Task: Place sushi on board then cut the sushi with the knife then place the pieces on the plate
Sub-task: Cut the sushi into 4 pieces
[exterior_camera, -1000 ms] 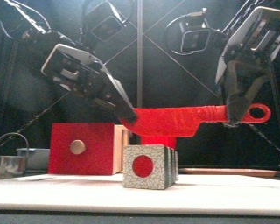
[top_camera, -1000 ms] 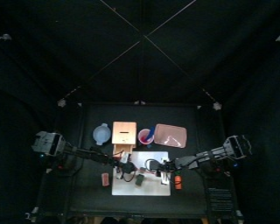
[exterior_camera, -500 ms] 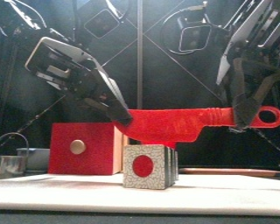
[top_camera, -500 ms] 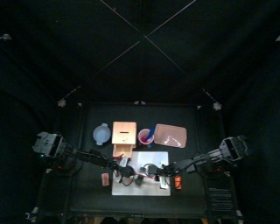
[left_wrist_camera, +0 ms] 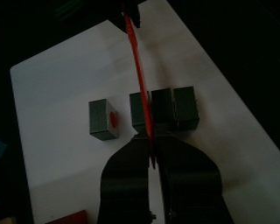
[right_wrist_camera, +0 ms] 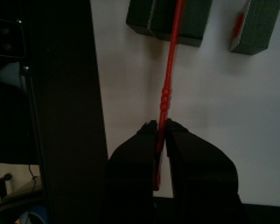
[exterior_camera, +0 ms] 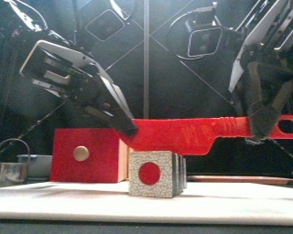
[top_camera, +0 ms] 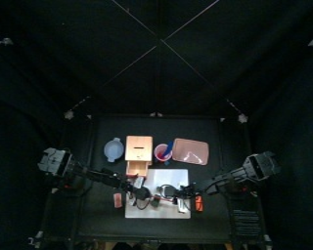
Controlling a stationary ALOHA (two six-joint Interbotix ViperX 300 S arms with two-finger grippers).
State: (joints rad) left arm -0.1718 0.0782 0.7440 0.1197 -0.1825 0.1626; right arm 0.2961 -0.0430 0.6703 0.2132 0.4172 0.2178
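- Sushi roll point(exterior_camera: 156, 174) is sitting on the white cutting board point(exterior_camera: 234, 203), just under the red knife point(exterior_camera: 186, 133).
- Your left gripper point(exterior_camera: 122, 126) and right gripper point(exterior_camera: 253, 130) are both clamping that knife.
- It is dropping and levelling, so you are nearing the cut.
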